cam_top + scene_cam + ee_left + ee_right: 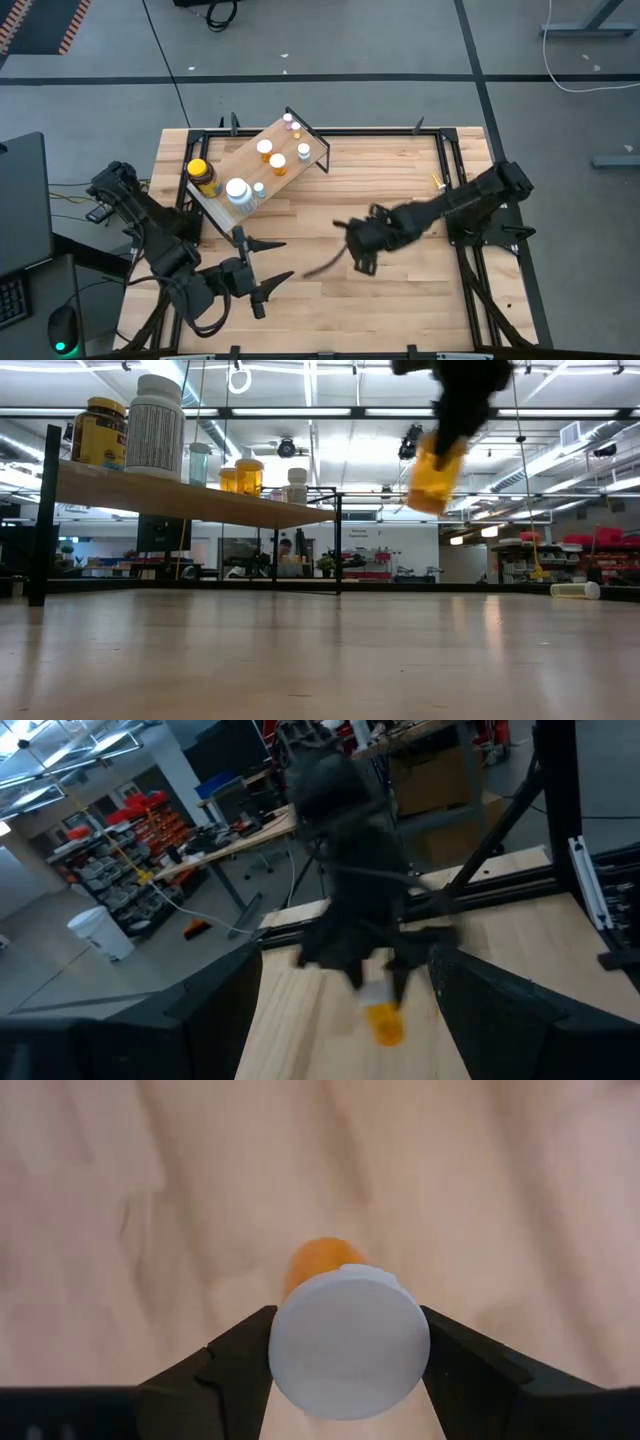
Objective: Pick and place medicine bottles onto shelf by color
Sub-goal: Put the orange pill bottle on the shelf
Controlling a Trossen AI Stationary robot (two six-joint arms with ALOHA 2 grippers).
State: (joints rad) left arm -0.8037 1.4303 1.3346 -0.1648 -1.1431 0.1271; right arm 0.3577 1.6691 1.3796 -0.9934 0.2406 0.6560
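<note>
My right gripper is above the middle of the table, shut on an orange vial with a white cap. The plywood shelf on its black frame stands at the far left. It carries an amber jar with a yellow lid, a white-capped bottle, two orange vials and some tiny vials. My left gripper is open and empty near the front left, below the shelf. Another vial lies on its side at the right. My right gripper pinches the vial's white cap between its two fingers, one on each side of the cap's rim. The fingers come from above, pointing down. The orange body hangs below the cap, slightly tilted and lifted clear of the table.
Black frame rails run along the table's far, left and right edges. Bare tabletop lies between the arms and the near edge. A room with benches and racks shows beyond the table.
</note>
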